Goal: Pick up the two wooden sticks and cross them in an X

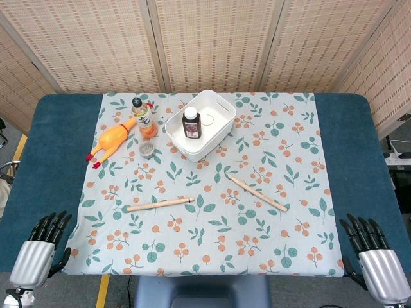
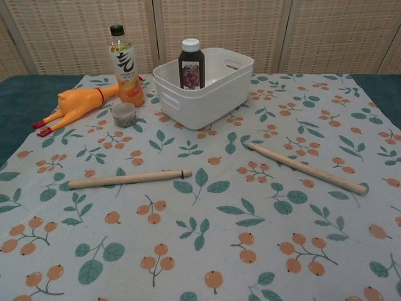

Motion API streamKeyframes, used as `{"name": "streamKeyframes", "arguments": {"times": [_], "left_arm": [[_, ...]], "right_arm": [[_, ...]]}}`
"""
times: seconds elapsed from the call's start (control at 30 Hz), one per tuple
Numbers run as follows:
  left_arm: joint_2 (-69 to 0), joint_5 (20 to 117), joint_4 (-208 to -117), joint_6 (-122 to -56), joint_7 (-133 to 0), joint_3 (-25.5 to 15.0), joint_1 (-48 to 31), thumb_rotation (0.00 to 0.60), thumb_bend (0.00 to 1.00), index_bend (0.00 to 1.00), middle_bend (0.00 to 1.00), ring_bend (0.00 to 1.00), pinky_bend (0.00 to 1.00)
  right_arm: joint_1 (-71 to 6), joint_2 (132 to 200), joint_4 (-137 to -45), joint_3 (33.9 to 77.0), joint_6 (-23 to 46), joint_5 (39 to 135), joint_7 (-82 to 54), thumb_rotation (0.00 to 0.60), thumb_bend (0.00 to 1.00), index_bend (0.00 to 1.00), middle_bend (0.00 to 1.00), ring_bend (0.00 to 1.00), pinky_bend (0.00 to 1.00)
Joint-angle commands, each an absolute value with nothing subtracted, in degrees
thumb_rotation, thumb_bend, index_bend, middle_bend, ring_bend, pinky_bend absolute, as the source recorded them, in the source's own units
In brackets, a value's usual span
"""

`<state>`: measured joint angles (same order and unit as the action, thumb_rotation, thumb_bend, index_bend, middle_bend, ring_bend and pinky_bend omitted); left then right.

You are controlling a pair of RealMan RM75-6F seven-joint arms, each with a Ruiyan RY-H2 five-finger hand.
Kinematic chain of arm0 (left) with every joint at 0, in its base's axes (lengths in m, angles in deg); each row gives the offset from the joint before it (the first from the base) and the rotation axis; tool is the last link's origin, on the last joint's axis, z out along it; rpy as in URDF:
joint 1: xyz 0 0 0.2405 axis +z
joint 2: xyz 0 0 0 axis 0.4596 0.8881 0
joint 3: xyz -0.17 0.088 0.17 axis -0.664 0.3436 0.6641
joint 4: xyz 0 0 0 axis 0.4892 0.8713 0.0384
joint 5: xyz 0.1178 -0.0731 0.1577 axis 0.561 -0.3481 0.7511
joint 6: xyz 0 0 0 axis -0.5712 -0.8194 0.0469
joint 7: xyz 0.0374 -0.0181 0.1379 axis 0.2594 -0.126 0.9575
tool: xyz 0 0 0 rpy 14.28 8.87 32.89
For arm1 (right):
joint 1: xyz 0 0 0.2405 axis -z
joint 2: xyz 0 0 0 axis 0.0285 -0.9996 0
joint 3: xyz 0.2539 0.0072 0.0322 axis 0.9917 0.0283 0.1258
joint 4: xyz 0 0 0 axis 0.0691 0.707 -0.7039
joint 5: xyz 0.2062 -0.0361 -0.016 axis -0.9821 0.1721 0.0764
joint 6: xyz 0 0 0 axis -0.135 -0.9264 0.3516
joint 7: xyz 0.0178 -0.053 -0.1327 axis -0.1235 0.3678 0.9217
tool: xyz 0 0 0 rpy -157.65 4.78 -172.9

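Note:
Two wooden sticks lie apart on the leaf-patterned cloth. The left stick [image 1: 160,204] [image 2: 130,179] lies nearly level, left of centre. The right stick [image 1: 257,192] [image 2: 306,167] runs diagonally, its far end toward the middle. My left hand [image 1: 40,252] hovers at the table's near left corner, fingers apart, holding nothing. My right hand [image 1: 374,258] hovers at the near right corner, fingers likewise spread and empty. Neither hand touches a stick. The chest view shows no hand.
A white bin [image 1: 200,124] [image 2: 203,84] holding a dark bottle [image 1: 191,122] [image 2: 191,63] stands at the back centre. Left of it are an orange drink bottle [image 1: 144,117] [image 2: 124,65], a rubber chicken [image 1: 112,141] [image 2: 74,106] and a small jar [image 1: 146,149] [image 2: 124,115].

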<state>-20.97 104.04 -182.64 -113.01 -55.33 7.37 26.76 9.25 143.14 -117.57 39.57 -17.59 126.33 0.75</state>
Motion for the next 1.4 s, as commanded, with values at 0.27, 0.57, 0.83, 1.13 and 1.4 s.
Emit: {"name": "streamKeyframes", "arguments": {"times": [0.27, 0.57, 0.83, 1.13, 1.4], "left_arm": [[-25.4, 105.7, -180.0, -108.7, -53.0, 7.2, 23.9, 0.6, 0.44, 0.01, 0.06, 0.05, 0.11], [-33.5, 101.4, -180.0, -98.0, -45.8, 0.9, 15.2, 0.6, 0.45, 0.06, 0.1, 0.05, 0.11], [-41.6, 95.7, -176.3, -91.5, -40.8, -3.3, 8.9, 0.6, 0.45, 0.12, 0.18, 0.07, 0.11], [-50.4, 92.1, -170.4, -89.3, -31.1, -4.5, 5.2, 0.6, 0.44, 0.23, 0.28, 0.12, 0.12], [-56.2, 87.7, -161.2, -88.3, -26.8, -6.2, 2.9, 0.6, 0.44, 0.29, 0.33, 0.15, 0.13]], "right_arm": [[8.7, 145.2, -116.9, 41.0, -18.3, 126.9, 1.9, 0.6, 0.37, 0.0, 0.0, 0.0, 0.0], [4.4, 147.1, -120.0, 44.3, -11.6, 122.3, 7.3, 0.6, 0.37, 0.0, 0.0, 0.0, 0.0], [1.5, 149.1, -120.1, 46.4, -7.9, 118.8, 10.7, 0.6, 0.37, 0.0, 0.0, 0.0, 0.0], [-0.2, 149.7, -119.2, 47.2, -6.0, 116.5, 11.3, 0.6, 0.37, 0.0, 0.0, 0.0, 0.0], [-1.5, 149.1, -117.1, 47.9, -4.0, 113.5, 9.5, 0.6, 0.37, 0.0, 0.0, 0.0, 0.0]]}}
